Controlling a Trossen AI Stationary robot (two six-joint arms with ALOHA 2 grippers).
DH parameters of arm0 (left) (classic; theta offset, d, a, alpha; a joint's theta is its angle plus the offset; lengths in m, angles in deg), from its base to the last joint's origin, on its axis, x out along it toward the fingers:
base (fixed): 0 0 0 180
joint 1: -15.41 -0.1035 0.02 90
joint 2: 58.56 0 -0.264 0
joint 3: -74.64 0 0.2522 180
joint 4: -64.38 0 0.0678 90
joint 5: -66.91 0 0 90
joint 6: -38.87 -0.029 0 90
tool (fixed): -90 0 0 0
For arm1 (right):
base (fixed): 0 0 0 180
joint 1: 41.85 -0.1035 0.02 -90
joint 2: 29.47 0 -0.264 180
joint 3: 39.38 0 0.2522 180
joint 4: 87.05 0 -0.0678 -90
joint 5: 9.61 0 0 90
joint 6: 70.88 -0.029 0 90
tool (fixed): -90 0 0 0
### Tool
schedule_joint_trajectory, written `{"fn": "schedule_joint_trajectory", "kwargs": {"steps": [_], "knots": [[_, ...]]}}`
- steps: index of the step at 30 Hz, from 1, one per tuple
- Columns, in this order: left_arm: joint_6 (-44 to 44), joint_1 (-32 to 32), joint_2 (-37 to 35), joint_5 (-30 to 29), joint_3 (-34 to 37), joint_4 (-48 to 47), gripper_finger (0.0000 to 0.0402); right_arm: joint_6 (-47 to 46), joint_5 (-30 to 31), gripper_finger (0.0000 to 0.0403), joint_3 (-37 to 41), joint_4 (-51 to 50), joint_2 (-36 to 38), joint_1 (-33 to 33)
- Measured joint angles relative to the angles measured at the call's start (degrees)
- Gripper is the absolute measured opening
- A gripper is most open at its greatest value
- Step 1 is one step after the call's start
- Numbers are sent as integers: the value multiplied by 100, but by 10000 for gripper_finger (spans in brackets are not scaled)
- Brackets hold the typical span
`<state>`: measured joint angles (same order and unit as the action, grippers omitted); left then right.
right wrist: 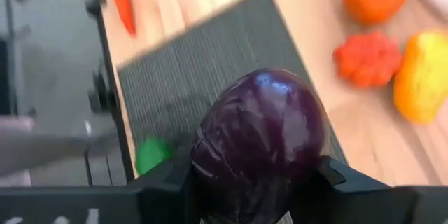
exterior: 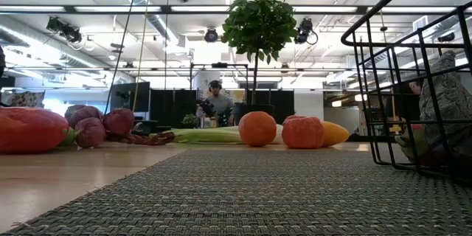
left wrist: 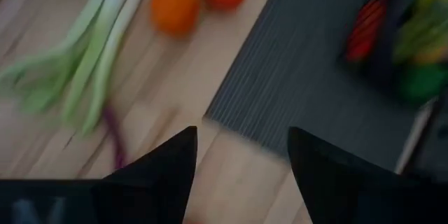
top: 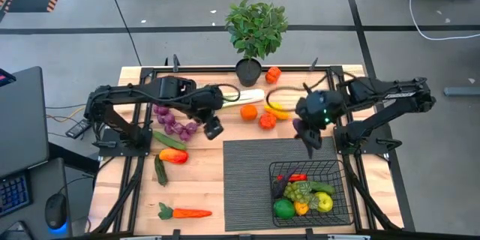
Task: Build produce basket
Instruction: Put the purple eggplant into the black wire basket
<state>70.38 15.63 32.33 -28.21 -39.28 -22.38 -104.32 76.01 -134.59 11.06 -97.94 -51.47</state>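
Wooden slats make up the surface (top: 202,187), which stands on a grey floor, with a potted plant (top: 255,26) at its far edge. A dark ribbed mat (top: 247,180) covers the near right part of the surface. On the mat's near right corner sits the black wire basket (top: 339,171), already holding a red pepper, purple eggplant, green grapes, a lime-like green fruit and a yellow-green apple.

Left of the mat lie a leek (top: 244,97), a cluster of purple vegetables (top: 174,124), a red pepper (top: 174,156), a dark green cucumber (top: 160,171) and, nearest the front edge, a carrot (top: 187,213). Between the leek and the mat's far edge are an orange (top: 248,112) and a red-orange tomato-like piece (top: 266,121), with a yellow pepper (top: 279,110) beside them.

The right end effector (top: 309,133) hangs above the mat's far edge, well apart from the basket, clamped on a purple eggplant (right wrist: 260,140). The left end effector (top: 213,127) hovers over bare wood just beside the mat's far left corner, fingers (left wrist: 164,164) spread and empty.
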Motion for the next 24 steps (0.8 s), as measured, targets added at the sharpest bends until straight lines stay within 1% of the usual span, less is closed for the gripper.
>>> {"fn": "schedule_joint_trajectory", "kwargs": {"steps": [4,6,9,14,19,24], "knots": [[66,119,3,0,244,-849,234,-260,2,160,104,-99,-37,-346],[-49,250,0,0,407,-994,235,-437,-2,163,169,-63,-57,-498],[-230,517,-125,109,745,-911,233,-788,-70,164,317,-53,-83,-760],[-184,939,-419,369,1402,-537,233,-1559,-255,164,610,53,-90,-1233],[86,1252,-798,392,2271,-76,235,-2408,-321,164,946,426,-96,-1713],[635,1399,-1157,547,3015,27,232,-3129,-343,164,1196,522,-150,-2117]]}}
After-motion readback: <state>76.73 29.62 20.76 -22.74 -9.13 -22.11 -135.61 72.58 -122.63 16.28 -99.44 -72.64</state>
